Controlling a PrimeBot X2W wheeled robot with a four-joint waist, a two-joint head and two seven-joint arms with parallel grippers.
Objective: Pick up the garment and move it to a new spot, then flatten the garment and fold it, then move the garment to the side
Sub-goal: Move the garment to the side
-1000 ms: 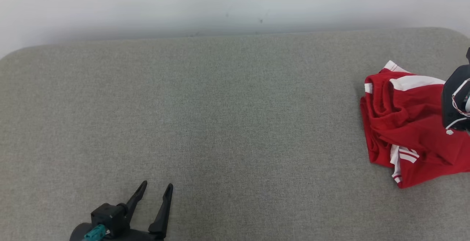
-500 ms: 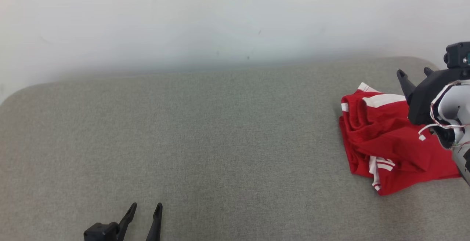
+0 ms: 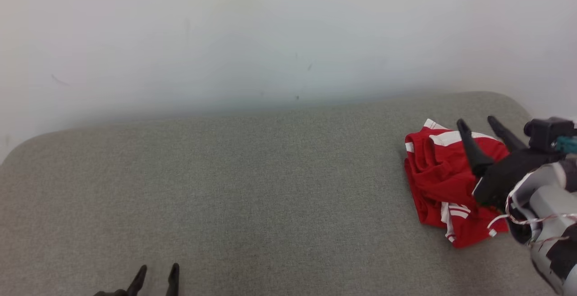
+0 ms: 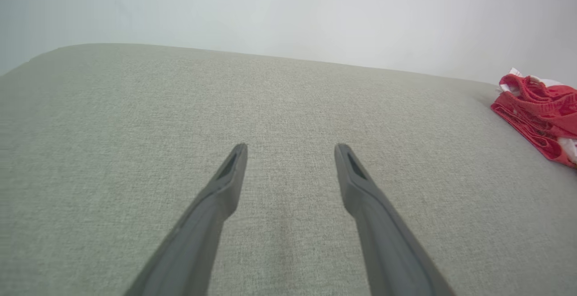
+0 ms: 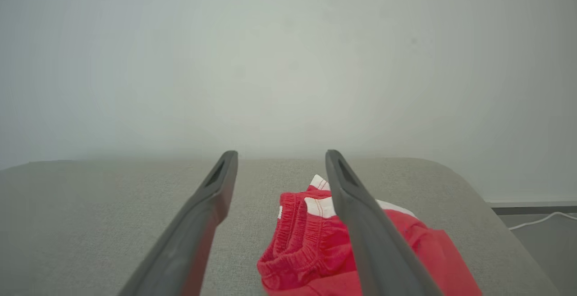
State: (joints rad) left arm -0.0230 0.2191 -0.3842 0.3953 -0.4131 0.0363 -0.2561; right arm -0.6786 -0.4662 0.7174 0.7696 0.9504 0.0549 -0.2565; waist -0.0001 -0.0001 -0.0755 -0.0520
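Grey fabric surface (image 3: pixel 225 188) holds a crumpled red-and-white garment (image 3: pixel 432 174) at its right end. Right pincer (image 3: pixel 475 121) hangs above it, fingers spread; left pincer (image 3: pixel 159 266) sits low, likewise released.

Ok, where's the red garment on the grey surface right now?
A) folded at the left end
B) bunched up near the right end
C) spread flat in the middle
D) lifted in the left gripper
B: the red garment lies crumpled near the right end of the grey surface. The open right gripper hangs over it, and the left gripper is far off, open and empty.
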